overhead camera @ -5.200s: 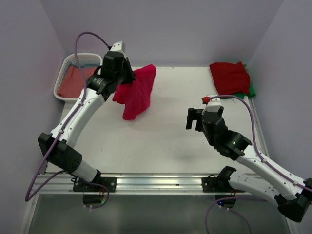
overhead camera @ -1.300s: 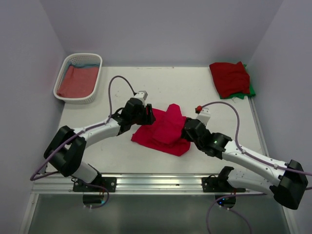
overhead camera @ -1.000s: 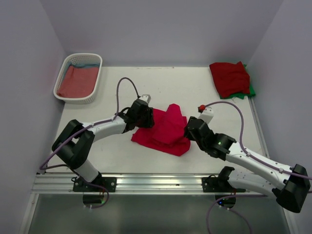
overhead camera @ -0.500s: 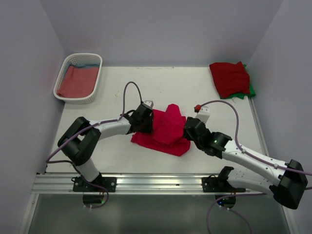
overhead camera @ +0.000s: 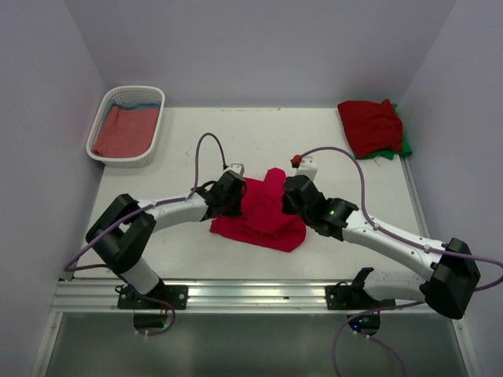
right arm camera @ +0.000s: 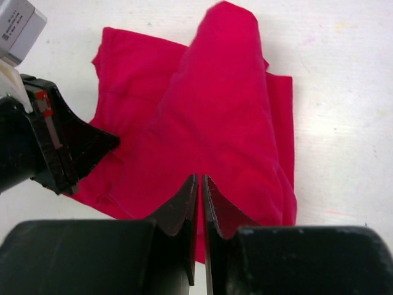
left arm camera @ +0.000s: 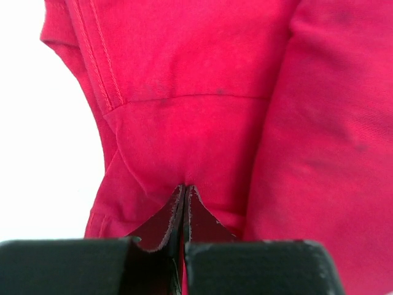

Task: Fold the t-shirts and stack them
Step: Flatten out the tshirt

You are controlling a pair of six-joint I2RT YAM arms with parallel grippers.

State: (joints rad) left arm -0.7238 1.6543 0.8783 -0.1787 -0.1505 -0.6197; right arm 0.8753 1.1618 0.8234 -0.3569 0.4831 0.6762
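Left jaws pinch the crimson t-shirt (overhead camera: 259, 221), lying lengthwise left-right

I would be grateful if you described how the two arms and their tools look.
The left arm and right arm share white tubular links, black joint housings and lilac cables. The left tool and right tool have black wedge-shaped fingers, tapering to thin tips. A small red cap marks the right wrist.
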